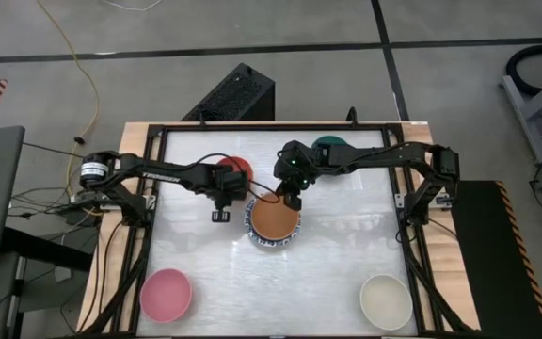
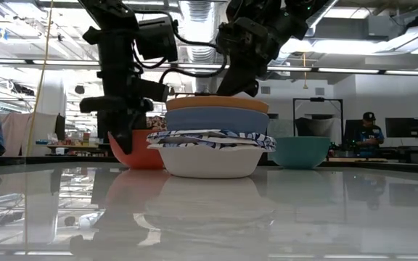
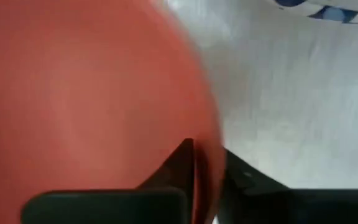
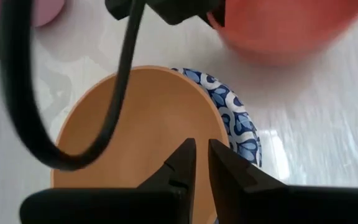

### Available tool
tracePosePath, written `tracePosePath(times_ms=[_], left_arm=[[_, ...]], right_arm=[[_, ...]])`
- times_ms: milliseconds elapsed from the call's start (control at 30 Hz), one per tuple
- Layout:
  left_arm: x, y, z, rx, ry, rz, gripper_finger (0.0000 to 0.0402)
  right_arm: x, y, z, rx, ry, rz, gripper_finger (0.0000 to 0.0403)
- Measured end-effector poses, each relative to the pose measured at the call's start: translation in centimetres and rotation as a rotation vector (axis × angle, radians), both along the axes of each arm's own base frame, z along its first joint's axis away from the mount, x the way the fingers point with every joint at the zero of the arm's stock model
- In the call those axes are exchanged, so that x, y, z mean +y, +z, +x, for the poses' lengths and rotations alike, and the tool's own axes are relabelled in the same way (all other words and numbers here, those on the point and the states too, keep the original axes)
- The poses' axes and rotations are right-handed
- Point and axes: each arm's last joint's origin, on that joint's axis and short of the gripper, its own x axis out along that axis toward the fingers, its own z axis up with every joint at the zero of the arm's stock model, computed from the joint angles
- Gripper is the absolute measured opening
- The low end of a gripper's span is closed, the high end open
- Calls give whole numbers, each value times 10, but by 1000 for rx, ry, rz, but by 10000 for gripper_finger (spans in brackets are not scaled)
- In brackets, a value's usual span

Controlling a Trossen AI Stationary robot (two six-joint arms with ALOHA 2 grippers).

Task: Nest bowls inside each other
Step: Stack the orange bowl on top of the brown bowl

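Red bowl rim taken between the left jaws, with the nested stack just beside it.

High view: the left gripper (image 1: 222,200) is set on the red bowl (image 1: 238,169); the stack topped by the orange bowl (image 1: 275,219) lies just beyond, under the right gripper (image 1: 293,199). Low view: the red bowl (image 2: 136,150) stands on the bench (image 2: 209,210), behind the stack. Left wrist view: the jaws are closed on the red rim (image 3: 207,168). Right wrist view: the jaws are nearly closed over the orange bowl (image 4: 202,134).

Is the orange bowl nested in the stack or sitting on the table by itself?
Nested. The orange bowl sits on top of the stack, inside a blue bowl, with blue-patterned white bowls underneath; the right gripper is just over it.
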Motion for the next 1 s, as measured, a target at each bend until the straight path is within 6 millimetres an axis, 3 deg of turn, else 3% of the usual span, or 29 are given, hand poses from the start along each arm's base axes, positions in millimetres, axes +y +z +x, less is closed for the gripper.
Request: tracePosePath(times_ms=[367,600,800,1000], left_arm=[[1,39,-16,-115,55,145,1],[-12,75,-32,-154,32,500,0],[-25,93,-33,-32,-106,910,0],[-26,101,-25,87,-225,1080,0]], right_arm=[[-13,12,-10,-19,-60,9,63],[-32,33,-26,-80,-170,2,63],[-46,62,-45,-188,-319,-84,63],[-37,107,-50,-286,-464,-371,63]])
